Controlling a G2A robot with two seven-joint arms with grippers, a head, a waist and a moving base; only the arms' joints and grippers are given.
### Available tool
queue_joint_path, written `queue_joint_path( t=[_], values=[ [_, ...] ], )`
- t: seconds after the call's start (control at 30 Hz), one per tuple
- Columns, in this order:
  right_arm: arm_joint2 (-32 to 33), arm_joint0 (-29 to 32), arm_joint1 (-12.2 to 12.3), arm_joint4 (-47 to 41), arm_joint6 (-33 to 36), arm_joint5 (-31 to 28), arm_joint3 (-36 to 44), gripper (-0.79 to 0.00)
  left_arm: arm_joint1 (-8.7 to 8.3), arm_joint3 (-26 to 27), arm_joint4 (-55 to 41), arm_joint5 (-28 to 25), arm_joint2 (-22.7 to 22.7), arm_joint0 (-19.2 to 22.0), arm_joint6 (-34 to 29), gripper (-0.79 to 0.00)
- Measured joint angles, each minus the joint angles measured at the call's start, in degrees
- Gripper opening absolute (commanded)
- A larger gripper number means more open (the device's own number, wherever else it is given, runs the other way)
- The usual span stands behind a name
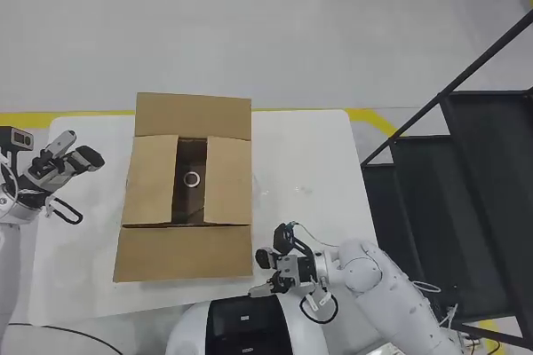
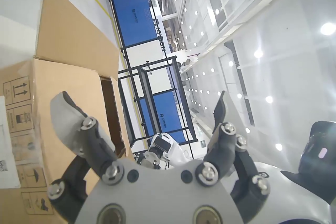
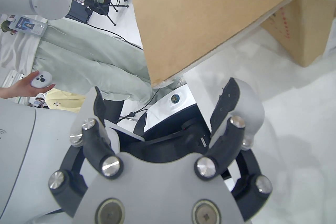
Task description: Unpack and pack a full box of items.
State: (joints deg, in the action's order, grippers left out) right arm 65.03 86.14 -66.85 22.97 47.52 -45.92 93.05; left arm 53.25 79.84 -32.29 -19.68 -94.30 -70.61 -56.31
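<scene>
Left end effector [image 1: 75, 149] hangs spread at nine o'clock of the open brown cardboard box [image 1: 226, 182] on the white bench [image 1: 306, 160]. Right end effector [image 1: 274, 248], also spread, sits at five o'clock.

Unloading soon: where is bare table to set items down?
Widest: the table right of the box, beyond the right gripper. A narrower strip lies between the box and the left gripper. The box's near flap crowds the near edge.
</scene>
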Motion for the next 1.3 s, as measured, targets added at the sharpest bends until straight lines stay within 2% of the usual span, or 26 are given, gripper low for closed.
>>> queue_joint_path(
  t=[0.2,0.4,0.7,0.9,1.07,1.3],
  values=[
    [-3.7,-3.6,-0.3,-3.6,-0.7,-1.5,-3.0,0.0,-0.02,0.8,0.4,-0.1,-0.6,-0.8,0.9,0.0],
    [-4.1,-4.3,0.3,-10.5,-0.7,-5.8,0.1,0.0,-0.13,2.0,0.9,0.0,-1.7,-2.3,1.5,0.0],
    [-4.8,-7.4,0.3,-15.3,-7.0,-8.6,0.8,0.0,-0.12,3.1,1.4,0.1,-2.0,-3.2,2.0,0.0],
    [-6.7,-12.4,-1.0,-11.1,-14.0,-5.9,-2.9,0.0,-0.13,4.5,1.6,-0.1,-2.0,-3.4,1.2,0.0],
    [-8.2,-15.5,-2.3,-5.4,-22.1,-3.7,-6.9,0.0,-0.31,6.8,-0.9,0.1,-2.7,-4.2,-2.9,0.0],
    [-11.5,-20.4,-4.2,3.8,-30.2,4.3,-11.4,0.0,-0.76,8.7,-4.0,-0.4,-5.9,-6.3,-8.6,0.0]
  ],
)
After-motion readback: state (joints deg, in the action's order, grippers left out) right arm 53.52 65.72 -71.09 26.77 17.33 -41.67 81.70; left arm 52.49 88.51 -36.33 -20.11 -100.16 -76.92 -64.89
